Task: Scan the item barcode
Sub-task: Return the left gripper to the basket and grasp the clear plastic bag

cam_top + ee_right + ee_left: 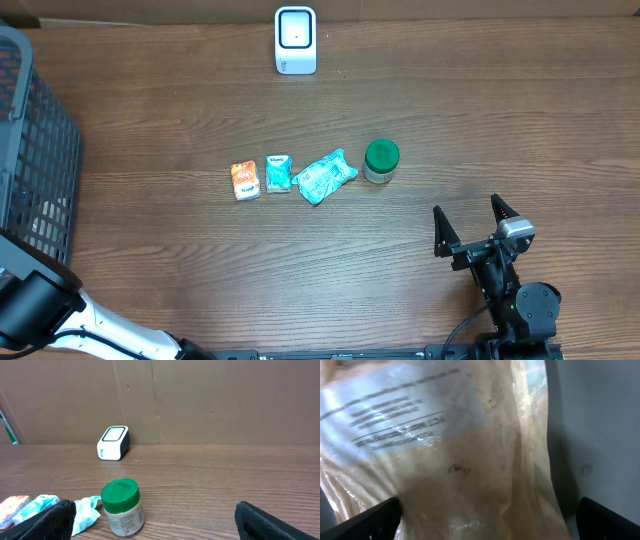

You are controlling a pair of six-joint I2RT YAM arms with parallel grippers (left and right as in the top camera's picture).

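A clear tan plastic bag [445,460] with a pale printed label [395,415] fills the left wrist view. My left gripper [490,517] is open just above it, and its dark fingertips [370,522] stand wide at either side of the bag. No barcode shows on it. The white scanner [295,40] stands at the table's far edge. My right gripper [467,208] is open and empty near the front right. It faces a green-lidded jar [122,507], which stands apart from it.
A dark mesh basket [45,130] stands at the left edge, and my left arm [40,310] reaches toward it. An orange packet [245,180], a small teal packet [278,173] and a crumpled teal packet [324,176] lie in a row beside the jar [381,161].
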